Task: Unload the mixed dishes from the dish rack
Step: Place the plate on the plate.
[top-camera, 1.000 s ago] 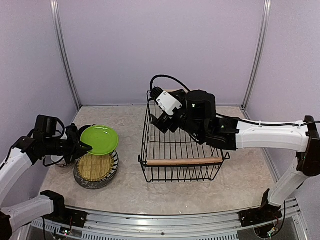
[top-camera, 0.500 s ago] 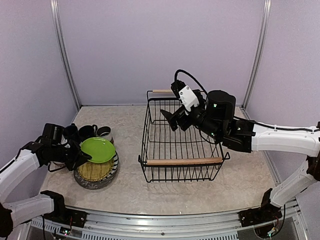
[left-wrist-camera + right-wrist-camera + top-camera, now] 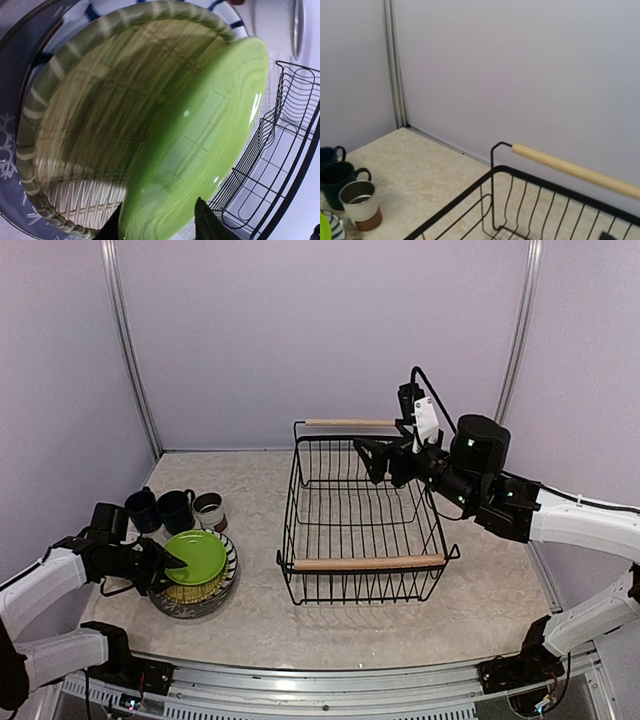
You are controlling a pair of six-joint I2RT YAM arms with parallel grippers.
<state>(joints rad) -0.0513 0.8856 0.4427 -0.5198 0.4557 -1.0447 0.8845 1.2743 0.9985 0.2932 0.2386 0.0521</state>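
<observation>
The left arm is reaching low along the table's left side, its left gripper (image 3: 168,565) straddling the near rim of the lime-green plate (image 3: 198,554), which is lying on the woven bamboo tray. Whether the fingers (image 3: 207,225) are pinching that rim or sitting loose around it is hard to tell, since the wrist view is cutting them off at its bottom edge. The right arm is stretching over the far right corner of the dish rack (image 3: 360,583), which is standing mid-table, and the right gripper (image 3: 374,458) is hovering there with jaws spread wide on nothing, while two dark mugs (image 3: 176,510) and the white-brown cup (image 3: 209,508) are standing just behind the plates.
</observation>
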